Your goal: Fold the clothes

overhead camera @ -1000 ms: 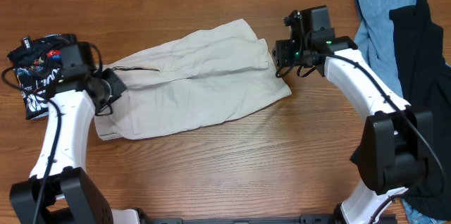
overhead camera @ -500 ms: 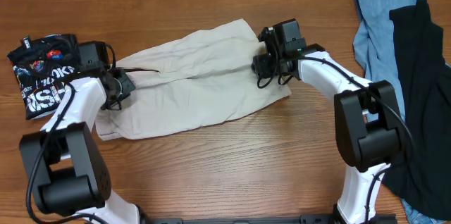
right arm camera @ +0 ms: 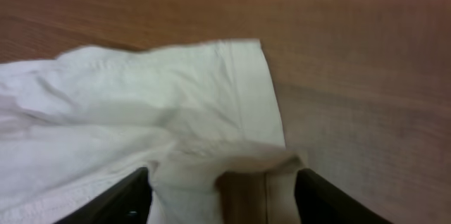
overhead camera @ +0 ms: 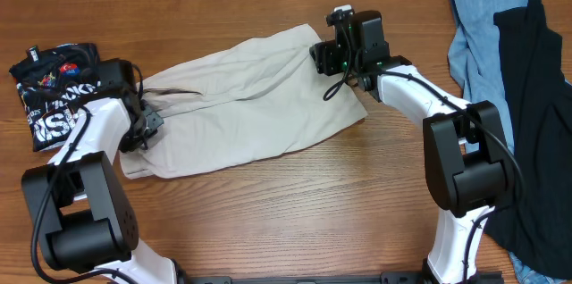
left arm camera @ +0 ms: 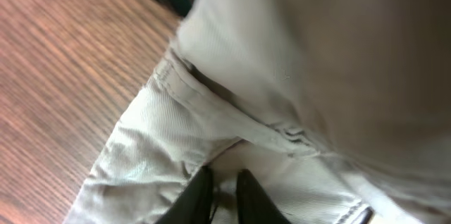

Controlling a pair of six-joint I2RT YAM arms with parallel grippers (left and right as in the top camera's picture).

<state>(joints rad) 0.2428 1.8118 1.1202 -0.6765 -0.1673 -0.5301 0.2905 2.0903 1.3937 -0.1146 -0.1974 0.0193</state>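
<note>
The beige shorts (overhead camera: 255,105) lie spread flat across the middle of the table, waistband to the left and legs to the right. My left gripper (overhead camera: 147,126) sits low on the waistband end. In the left wrist view its fingertips (left arm camera: 224,190) stand a narrow slit apart on the cloth (left arm camera: 282,76) by the waistband seam. My right gripper (overhead camera: 323,56) hovers at the far leg's hem. In the right wrist view it (right arm camera: 222,182) is partly open, with a raised fold of the hem (right arm camera: 232,157) between the fingers.
A folded black printed garment (overhead camera: 54,87) lies at the far left next to my left arm. A light blue garment (overhead camera: 478,25) and a black garment (overhead camera: 536,105) are heaped along the right edge. Bare wood runs along the front.
My right gripper has moved left from beside the shorts onto the leg hem and opened wider. My left gripper's fingers have parted slightly on the waistband.
</note>
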